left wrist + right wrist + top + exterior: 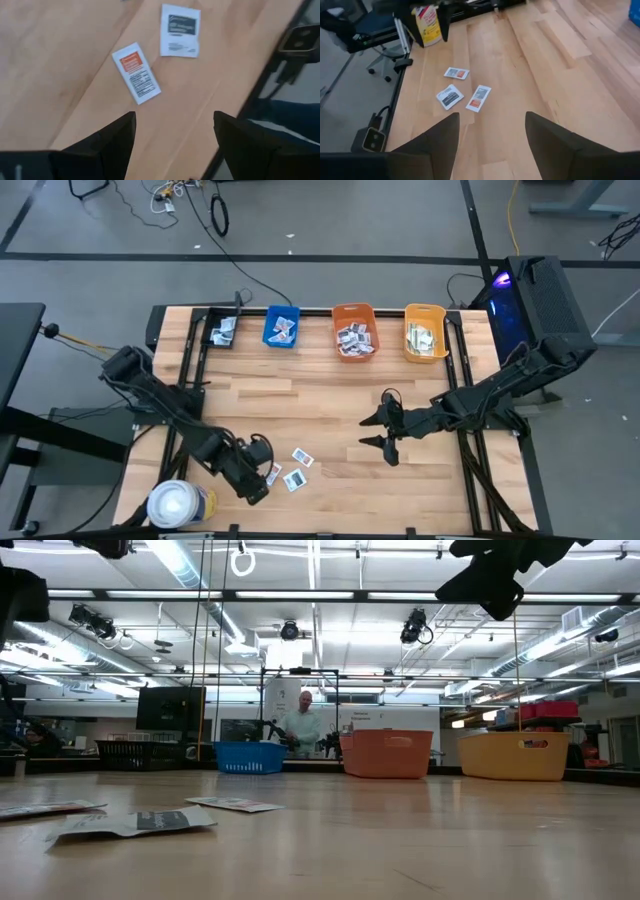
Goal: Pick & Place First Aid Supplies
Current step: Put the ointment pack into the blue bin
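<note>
Three small white packets lie flat on the wood near the table's near edge (302, 456), (294, 480), (272, 473). The right wrist view shows them as well (456, 73), (450, 96), (479, 98). My left gripper (258, 470) hovers open just to their left. Its wrist view shows an orange-printed packet (136, 72) and a dark-printed packet (180, 37) ahead of the open fingers (175, 132). My right gripper (385, 432) is open over the table's middle right and holds nothing (492, 135). More packets fill the bins at the far edge.
Along the far edge stand a black tray (222, 330), a blue bin (283, 327), an orange bin (354, 330) and a yellow bin (426, 332). A large white-lidded tub (178, 505) stands at the near left corner. Bare wood lies between the packets and the bins. A person stands beyond the table (301, 727).
</note>
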